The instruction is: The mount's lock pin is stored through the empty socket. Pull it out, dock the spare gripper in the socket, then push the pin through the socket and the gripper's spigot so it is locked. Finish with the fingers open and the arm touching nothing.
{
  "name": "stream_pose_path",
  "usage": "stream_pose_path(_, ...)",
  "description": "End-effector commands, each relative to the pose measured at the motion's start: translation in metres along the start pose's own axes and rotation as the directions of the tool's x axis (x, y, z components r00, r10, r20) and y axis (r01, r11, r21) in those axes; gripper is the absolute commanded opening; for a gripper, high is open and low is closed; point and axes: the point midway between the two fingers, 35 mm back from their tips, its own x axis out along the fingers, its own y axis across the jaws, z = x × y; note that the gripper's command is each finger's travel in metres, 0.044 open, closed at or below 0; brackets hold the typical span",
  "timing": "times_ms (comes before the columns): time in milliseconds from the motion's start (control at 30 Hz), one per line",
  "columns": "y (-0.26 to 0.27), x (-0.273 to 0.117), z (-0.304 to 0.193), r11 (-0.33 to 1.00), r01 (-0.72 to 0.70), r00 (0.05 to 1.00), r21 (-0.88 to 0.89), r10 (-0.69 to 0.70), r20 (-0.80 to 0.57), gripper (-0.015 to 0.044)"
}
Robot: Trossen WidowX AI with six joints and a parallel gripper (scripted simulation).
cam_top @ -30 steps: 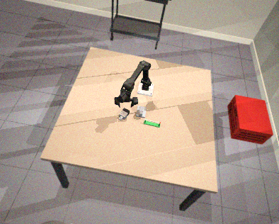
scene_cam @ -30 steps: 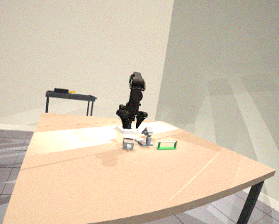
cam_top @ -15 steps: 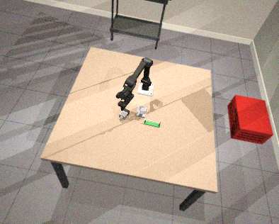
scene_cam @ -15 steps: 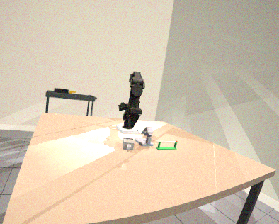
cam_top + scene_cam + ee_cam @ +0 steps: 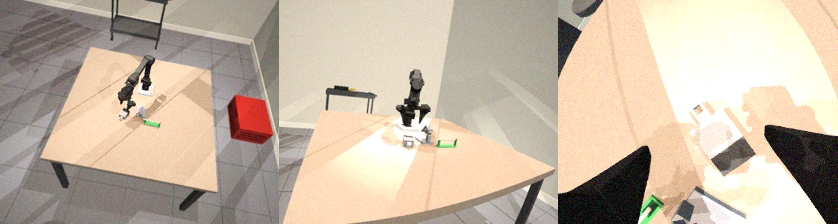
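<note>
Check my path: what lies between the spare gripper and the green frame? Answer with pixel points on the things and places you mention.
The grey mount (image 5: 141, 112) (image 5: 429, 137) (image 5: 714, 210), in the exterior view; the top view shows it slightly off-line.

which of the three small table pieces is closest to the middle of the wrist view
The white block with the dark end; the grey mount and green frame are by the lower edge.
</note>
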Motion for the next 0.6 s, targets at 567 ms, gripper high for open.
stream_pose_path(567, -0.005, 0.015, -0.011, 0.863, -0.009, 0.996, -0.504, 0.051, 0.07, 0.044)
